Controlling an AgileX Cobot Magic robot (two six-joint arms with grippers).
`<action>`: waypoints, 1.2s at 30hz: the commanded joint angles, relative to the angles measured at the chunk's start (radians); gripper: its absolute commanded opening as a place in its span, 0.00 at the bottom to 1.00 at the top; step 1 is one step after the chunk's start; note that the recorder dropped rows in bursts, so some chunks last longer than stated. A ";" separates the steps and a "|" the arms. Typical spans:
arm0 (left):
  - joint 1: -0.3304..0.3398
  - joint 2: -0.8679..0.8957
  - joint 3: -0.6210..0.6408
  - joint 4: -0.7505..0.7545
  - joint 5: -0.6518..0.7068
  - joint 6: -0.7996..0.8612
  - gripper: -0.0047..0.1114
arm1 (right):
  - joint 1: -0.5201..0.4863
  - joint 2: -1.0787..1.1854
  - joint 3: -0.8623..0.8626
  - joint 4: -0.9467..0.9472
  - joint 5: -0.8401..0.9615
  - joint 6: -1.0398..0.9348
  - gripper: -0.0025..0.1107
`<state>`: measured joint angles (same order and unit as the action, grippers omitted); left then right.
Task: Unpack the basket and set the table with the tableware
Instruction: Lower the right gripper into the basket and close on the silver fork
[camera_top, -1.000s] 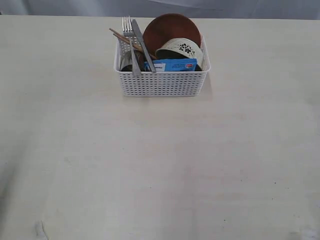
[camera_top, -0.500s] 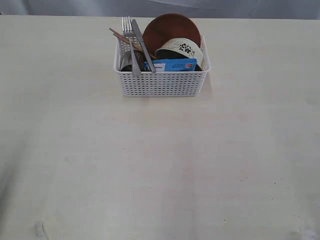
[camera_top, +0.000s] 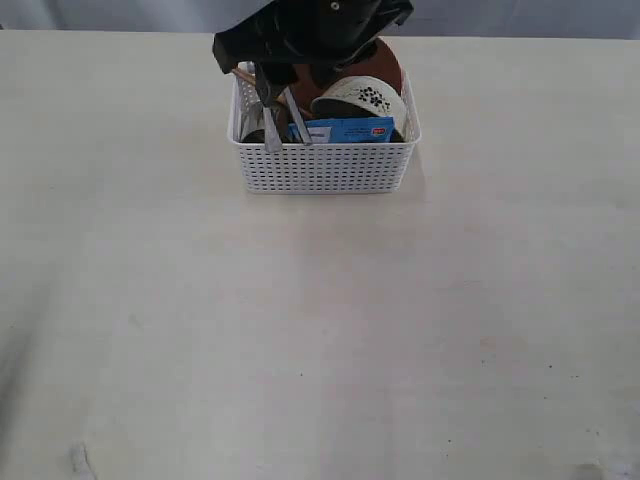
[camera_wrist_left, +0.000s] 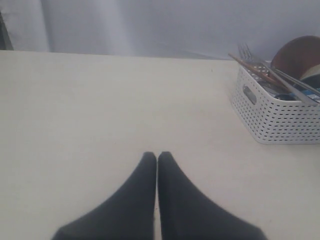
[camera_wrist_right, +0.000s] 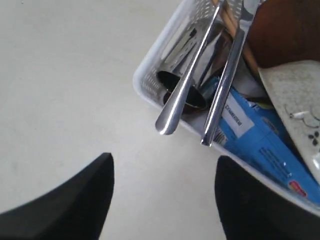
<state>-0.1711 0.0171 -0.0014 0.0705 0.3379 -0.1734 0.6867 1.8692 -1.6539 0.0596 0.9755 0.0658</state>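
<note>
Black and pressed tip to tip, the fingers of the left gripper (camera_wrist_left: 157, 156) hold nothing, well above the pale cream wood-grain table (camera_top: 300, 330) and well apart from the white rectangular lattice-sided plastic basket (camera_top: 320, 165). In the exterior view that basket stands toward twelve o'clock on the tabletop. At its nine o'clock end lean the steel fork (camera_wrist_right: 185, 85) and steel knife (camera_wrist_right: 224, 85), handles jutting over the rim, with two wooden chopsticks (camera_wrist_left: 255, 71) and a shiny steel cup (camera_wrist_right: 187, 97) down inside. A blue snack packet (camera_top: 345, 130) sits at six o'clock, the cream floral-printed bowl (camera_top: 362, 97) toward three, and the round brown wooden plate (camera_wrist_left: 297, 54) on edge at one. The right gripper (camera_wrist_right: 165, 160) hangs above the basket by the cutlery, fingers spread wide, gripping nothing.
</note>
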 joint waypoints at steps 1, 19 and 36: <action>-0.003 0.003 0.001 0.000 -0.010 -0.005 0.05 | 0.004 0.101 -0.090 -0.060 0.002 0.042 0.52; -0.003 0.003 0.001 0.000 -0.010 -0.005 0.05 | 0.013 0.291 -0.232 -0.253 -0.005 0.030 0.42; -0.003 0.003 0.001 0.000 -0.010 -0.005 0.05 | 0.013 0.385 -0.315 -0.312 -0.011 0.052 0.42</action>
<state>-0.1711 0.0171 -0.0014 0.0705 0.3379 -0.1734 0.6994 2.2455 -1.9618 -0.2086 0.9527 0.1064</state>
